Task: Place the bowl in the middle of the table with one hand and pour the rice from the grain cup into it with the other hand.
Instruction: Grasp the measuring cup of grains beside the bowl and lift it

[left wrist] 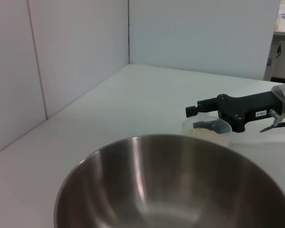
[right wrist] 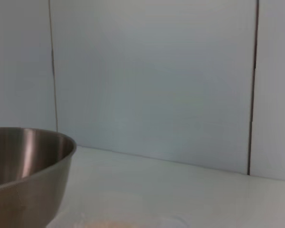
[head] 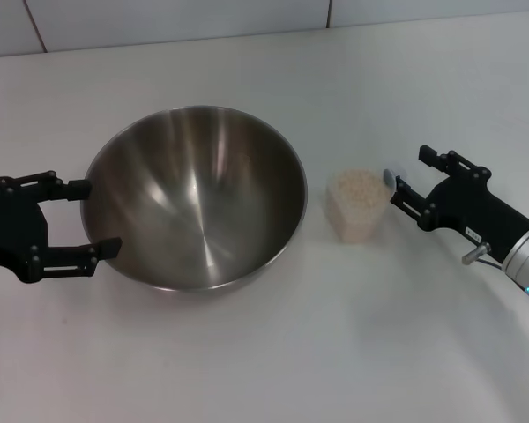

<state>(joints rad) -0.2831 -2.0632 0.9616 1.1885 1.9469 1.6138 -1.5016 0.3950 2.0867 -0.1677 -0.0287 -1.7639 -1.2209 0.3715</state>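
Bowl [head: 197, 198] sits upright on the white desk [head: 273, 361], slightly toward nine o'clock of centre. Grain cup [head: 356, 204], full of rice [head: 358, 186], stands just beside it at three o'clock. Left hand [head: 97, 218] is wide open at the bowl's nine o'clock rim, gripping nothing. Right hand [head: 409, 176], open and empty, is at the cup's three o'clock.
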